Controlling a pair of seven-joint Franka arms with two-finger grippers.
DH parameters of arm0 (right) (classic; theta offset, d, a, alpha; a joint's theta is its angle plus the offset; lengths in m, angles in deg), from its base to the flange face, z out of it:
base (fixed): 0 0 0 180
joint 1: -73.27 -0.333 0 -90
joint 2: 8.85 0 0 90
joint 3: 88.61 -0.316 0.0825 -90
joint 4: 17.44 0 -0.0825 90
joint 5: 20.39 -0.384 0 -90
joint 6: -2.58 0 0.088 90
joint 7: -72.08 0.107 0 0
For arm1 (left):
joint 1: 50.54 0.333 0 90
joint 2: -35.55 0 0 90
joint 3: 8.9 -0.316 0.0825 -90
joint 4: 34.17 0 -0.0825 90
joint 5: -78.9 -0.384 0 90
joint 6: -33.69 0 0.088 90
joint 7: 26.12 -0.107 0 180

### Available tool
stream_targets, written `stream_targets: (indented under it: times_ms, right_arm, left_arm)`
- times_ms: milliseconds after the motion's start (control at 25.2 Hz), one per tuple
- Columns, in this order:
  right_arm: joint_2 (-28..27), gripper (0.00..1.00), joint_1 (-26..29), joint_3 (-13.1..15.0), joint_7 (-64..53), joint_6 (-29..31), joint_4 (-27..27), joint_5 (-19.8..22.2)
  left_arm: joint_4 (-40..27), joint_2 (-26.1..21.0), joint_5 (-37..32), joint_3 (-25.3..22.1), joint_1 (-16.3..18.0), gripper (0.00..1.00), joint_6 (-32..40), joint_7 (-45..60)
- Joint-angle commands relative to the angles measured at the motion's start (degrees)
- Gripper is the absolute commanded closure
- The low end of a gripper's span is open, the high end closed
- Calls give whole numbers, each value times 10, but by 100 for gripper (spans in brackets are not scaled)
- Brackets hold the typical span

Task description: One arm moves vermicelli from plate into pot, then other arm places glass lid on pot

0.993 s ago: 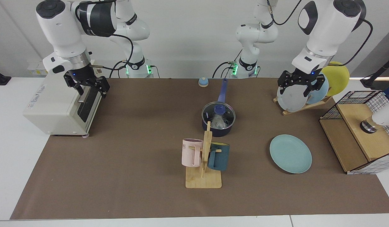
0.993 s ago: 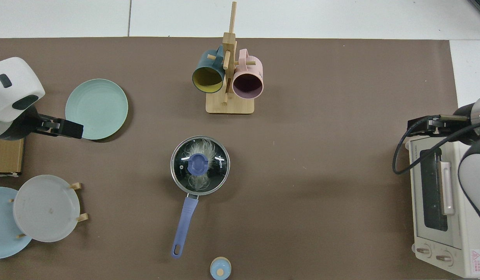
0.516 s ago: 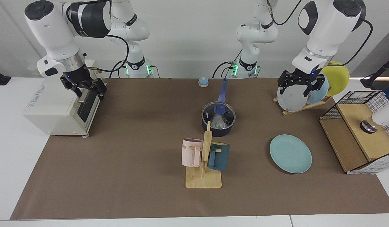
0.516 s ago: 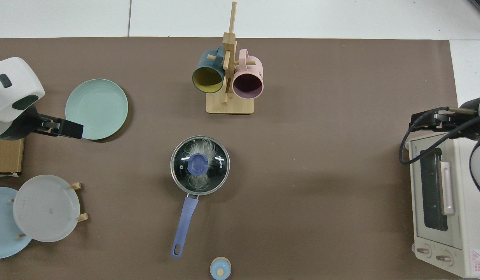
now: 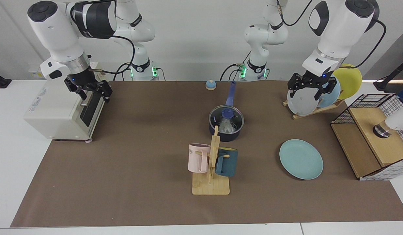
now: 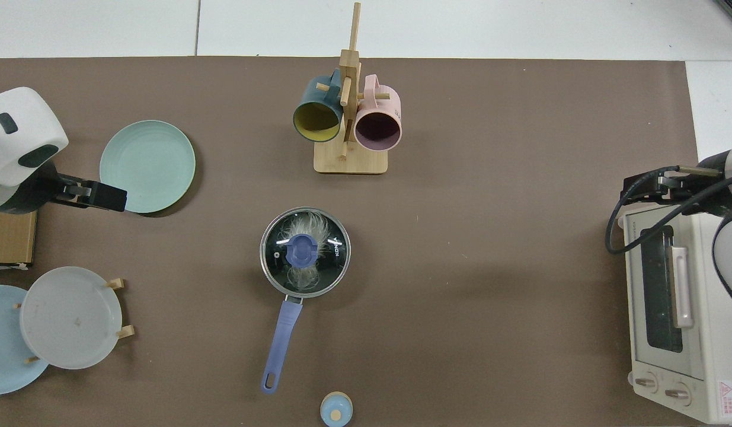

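Observation:
The dark pot (image 5: 224, 136) with its long blue handle (image 6: 281, 344) stands mid-table. The glass lid (image 5: 232, 118) with a blue knob (image 6: 300, 250) rests on it. Off-white vermicelli (image 6: 311, 226) shows through the glass, inside the pot. The teal plate (image 5: 301, 159) lies bare on the mat, also in the top view (image 6: 147, 166). My right gripper (image 5: 93, 94) hangs open and empty by the toaster oven's front corner. My left gripper (image 5: 305, 94) hangs open and empty in front of the plate rack, far from the pot.
A wooden mug rack (image 5: 210, 187) with a pink and a dark teal mug stands just in front of the pot. A toaster oven (image 5: 54, 111), a rack of plates (image 5: 302, 102), a wire-sided wooden box (image 5: 374, 140) and a small blue bell-shaped object (image 5: 210, 85) line the edges.
My right gripper has shifted slightly near the toaster oven's corner. The left arm, pot, lid and plate have not moved.

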Motion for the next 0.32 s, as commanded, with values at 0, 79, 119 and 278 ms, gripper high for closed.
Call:
stream_targets:
  times_ms: [0,79,119,278]
  right_arm:
    - [1,0,5,-3,-24,-17,6,-4]
    - [2,0,5,-3,-24,-17,6,-4]
    - [1,0,4,-3,-24,-17,6,-4]
    - [1,0,4,-3,-24,-16,6,-4]
  left_arm:
    - [1,5,5,-2,-1,0,6,-7]
    - [1,5,5,-3,-1,0,6,-7]
    - [1,5,5,-3,-1,0,6,-7]
    - [1,5,6,-5,-1,0,6,-7]
